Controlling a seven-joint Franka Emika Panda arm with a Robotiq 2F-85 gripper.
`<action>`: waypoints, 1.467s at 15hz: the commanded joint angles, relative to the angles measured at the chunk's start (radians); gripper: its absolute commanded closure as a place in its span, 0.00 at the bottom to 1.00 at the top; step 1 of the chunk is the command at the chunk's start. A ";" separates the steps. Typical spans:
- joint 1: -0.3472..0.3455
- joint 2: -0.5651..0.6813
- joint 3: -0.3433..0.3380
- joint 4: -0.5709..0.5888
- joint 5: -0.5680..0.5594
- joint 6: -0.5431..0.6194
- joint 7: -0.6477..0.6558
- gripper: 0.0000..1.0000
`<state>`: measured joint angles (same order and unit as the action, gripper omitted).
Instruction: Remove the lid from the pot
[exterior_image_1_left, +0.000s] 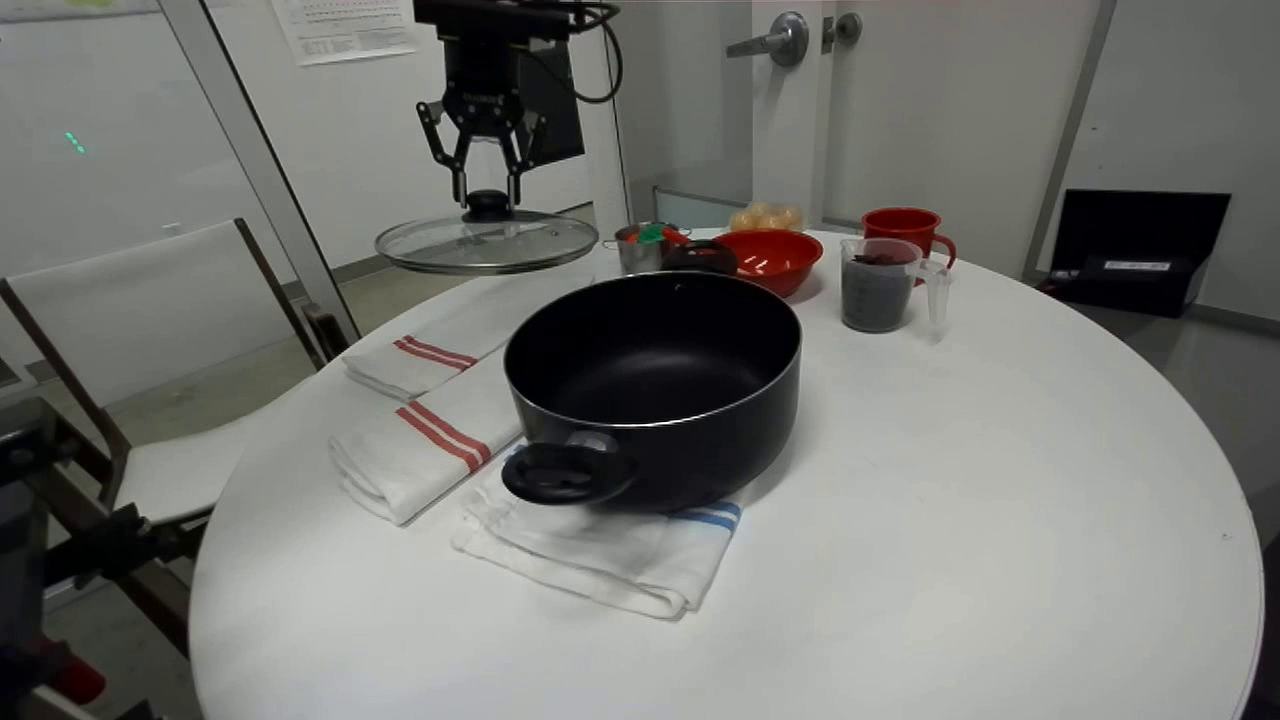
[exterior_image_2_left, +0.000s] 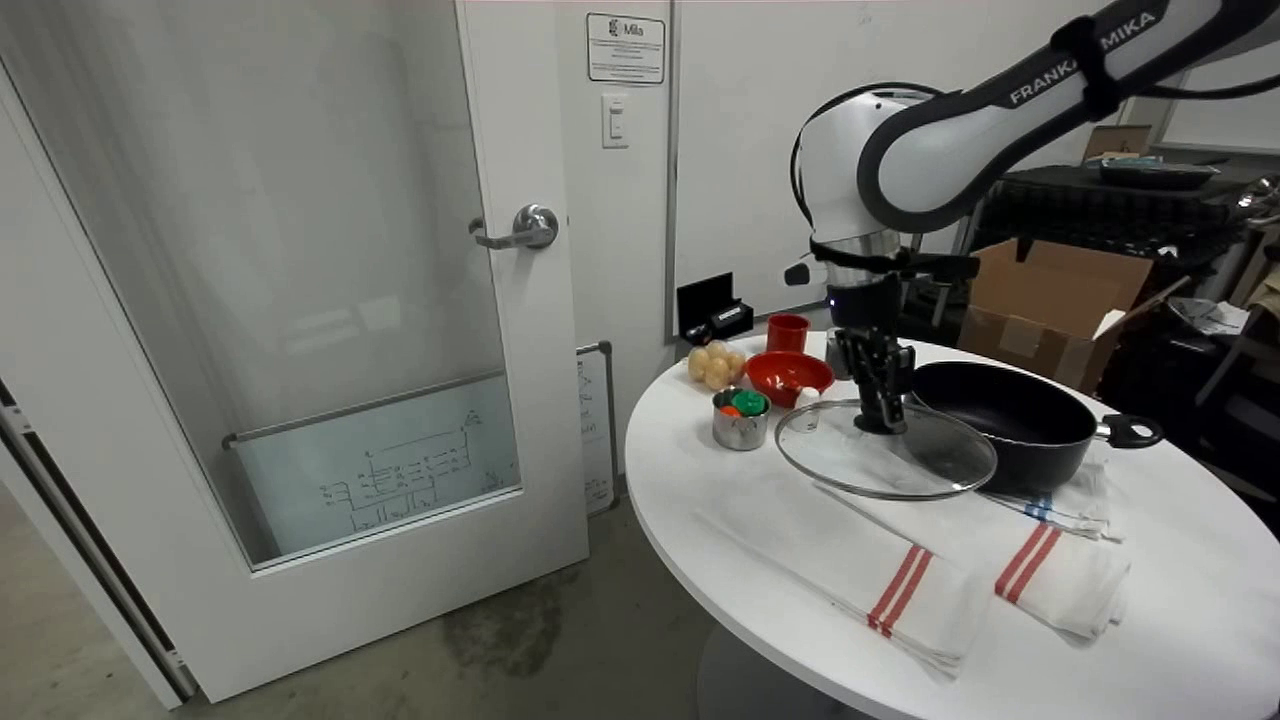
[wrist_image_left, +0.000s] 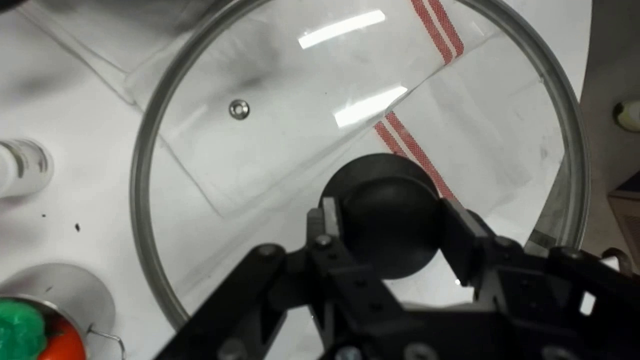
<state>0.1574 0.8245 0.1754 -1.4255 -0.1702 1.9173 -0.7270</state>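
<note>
My gripper (exterior_image_1_left: 487, 190) is shut on the black knob of the see-through glass lid (exterior_image_1_left: 490, 248). In the wrist view the gripper's (wrist_image_left: 387, 215) two fingers touch the knob on both sides, and the lid (wrist_image_left: 280, 160) fills most of the picture. The lid hangs roughly level in the air, off the pot. The dark pot (exterior_image_1_left: 690, 450) stands uncovered, its black inside bare, on a white cloth with blue stripes. In an exterior view the lid (exterior_image_2_left: 850, 465) is beside the pot (exterior_image_2_left: 1040, 460), above the red-striped towels, and the gripper (exterior_image_2_left: 882, 405) is over its middle.
Folded red-striped towels (exterior_image_1_left: 430, 435) lie beside the pot. A metal cup (exterior_image_2_left: 740, 432) with green and red things, a white bottle (exterior_image_2_left: 806, 408), a red bowl (exterior_image_1_left: 775, 262), a red mug (exterior_image_1_left: 900, 225) and a measuring cup (exterior_image_1_left: 875, 300) stand around the pot's far side.
</note>
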 joint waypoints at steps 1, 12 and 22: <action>0.020 0.067 0.003 0.084 -0.037 -0.021 -0.038 0.75; 0.029 0.134 -0.009 -0.019 -0.153 0.232 -0.082 0.75; 0.018 0.093 -0.006 -0.145 -0.188 0.347 -0.083 0.24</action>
<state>0.1790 0.9662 0.1713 -1.5125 -0.3413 2.2373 -0.7931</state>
